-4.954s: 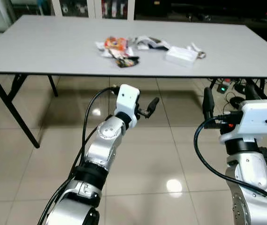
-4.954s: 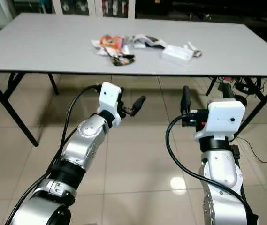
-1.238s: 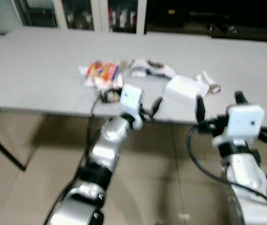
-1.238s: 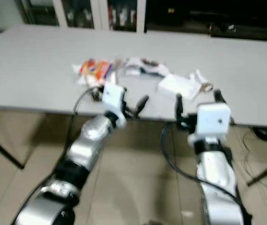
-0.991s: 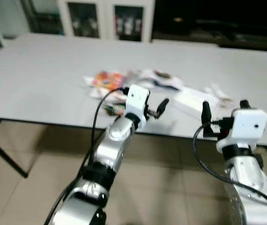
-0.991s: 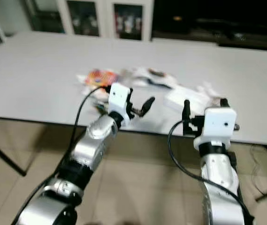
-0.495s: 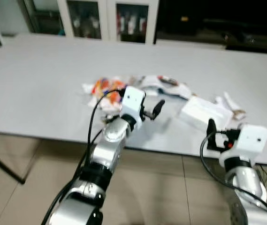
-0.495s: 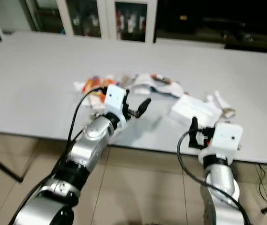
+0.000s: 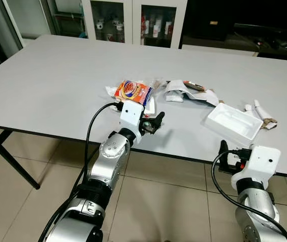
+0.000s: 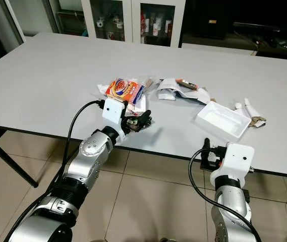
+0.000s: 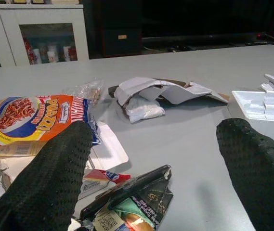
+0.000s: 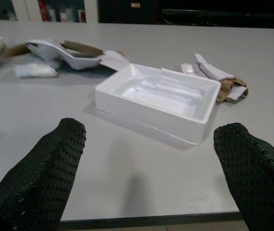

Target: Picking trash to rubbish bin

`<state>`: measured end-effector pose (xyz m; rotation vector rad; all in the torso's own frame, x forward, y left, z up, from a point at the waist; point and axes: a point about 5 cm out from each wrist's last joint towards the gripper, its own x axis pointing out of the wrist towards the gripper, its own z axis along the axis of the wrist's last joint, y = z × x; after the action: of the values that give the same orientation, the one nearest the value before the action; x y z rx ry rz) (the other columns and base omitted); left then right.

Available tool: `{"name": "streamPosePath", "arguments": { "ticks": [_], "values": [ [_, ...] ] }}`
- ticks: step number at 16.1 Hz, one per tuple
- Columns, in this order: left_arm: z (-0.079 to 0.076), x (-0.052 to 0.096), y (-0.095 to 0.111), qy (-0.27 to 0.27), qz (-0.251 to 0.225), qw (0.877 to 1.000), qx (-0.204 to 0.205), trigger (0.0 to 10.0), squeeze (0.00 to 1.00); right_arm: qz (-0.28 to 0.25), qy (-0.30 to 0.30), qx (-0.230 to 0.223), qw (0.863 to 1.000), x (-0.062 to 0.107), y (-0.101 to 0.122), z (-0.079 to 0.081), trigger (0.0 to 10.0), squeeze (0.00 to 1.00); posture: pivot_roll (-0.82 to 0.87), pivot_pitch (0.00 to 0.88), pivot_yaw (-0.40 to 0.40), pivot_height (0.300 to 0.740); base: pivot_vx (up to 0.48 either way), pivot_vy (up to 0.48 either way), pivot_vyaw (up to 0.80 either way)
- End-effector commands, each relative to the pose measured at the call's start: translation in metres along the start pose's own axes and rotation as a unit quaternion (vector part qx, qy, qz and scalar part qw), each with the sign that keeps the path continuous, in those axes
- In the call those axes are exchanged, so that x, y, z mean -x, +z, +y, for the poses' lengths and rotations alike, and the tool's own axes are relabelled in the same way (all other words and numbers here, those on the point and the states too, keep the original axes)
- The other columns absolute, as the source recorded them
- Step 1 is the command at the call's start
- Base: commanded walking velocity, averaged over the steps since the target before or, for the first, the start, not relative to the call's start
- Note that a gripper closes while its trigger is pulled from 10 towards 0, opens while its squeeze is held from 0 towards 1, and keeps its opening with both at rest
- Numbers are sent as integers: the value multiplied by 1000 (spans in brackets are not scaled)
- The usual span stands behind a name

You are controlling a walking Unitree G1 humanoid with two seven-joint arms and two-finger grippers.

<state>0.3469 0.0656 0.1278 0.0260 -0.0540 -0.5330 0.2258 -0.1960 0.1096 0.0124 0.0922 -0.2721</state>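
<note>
Trash lies mid-table on a grey table [image 9: 57, 85]: an orange snack bag [image 9: 133, 91], a dark crumpled wrapper [image 11: 139, 197], torn white and brown packaging [image 9: 186, 92], a white foam tray [image 9: 232, 121] and paper scraps [image 9: 262, 113] beyond it. My left gripper [image 11: 151, 168] is open, low over the table's front part, with the dark wrapper just before its fingers [image 11: 50, 178]. My right gripper [image 12: 144, 173] is open at the table's front edge, facing the foam tray [image 12: 158, 98] and a short way from it.
Glass-door cabinets [image 9: 133, 22] stand behind the table. A black table leg [image 9: 9, 156] slants down at the left. Tiled floor [image 9: 173, 201] lies under and in front of the table. The table's far left part is bare.
The camera has come closer to the table. My left gripper now reaches over the table's front edge at the dark wrapper. My right gripper sits lower, at the edge.
</note>
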Motion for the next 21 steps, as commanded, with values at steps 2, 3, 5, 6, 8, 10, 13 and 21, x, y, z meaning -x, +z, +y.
{"name": "streamPosePath", "arguments": {
  "ticks": [2,3,5,6,8,10,13,21],
  "values": [
    [1,-2,3,-16,1,1000,-17,10000,0,3,-34,8,999,-1,-1,-5,10000,0,76,87,27,740,0,0,0],
    [3,-4,5,-20,0,1000,-23,10000,0,-1,-47,3,999,-1,0,-7,10000,0,78,88,35,740,0,0,0],
    [4,-7,10,-21,-2,999,-27,10000,0,-12,-58,-9,998,-1,2,-8,10000,0,81,88,43,740,0,0,0],
    [4,-9,12,-22,-3,999,-27,10000,0,-11,-60,-11,998,-2,2,-7,10000,0,82,87,44,740,0,0,-763],
    [5,-11,14,-19,-5,1000,-24,10000,0,-10,-63,-9,998,-4,3,-7,10000,0,83,85,43,740,0,0,-775],
    [6,-11,14,-15,-6,1000,-22,10000,0,-13,-61,-9,998,-5,3,-7,10000,0,83,85,43,740,0,0,-775],
    [8,-12,16,-11,-6,1000,-20,10000,0,-20,-54,-9,998,-7,7,-4,10000,0,89,83,31,740,0,0,-781],
    [16,-22,31,4,-15,1000,-23,10000,0,-49,-25,14,998,-10,18,5,10000,0,87,74,30,740,36,0,-494]
  ]
}}
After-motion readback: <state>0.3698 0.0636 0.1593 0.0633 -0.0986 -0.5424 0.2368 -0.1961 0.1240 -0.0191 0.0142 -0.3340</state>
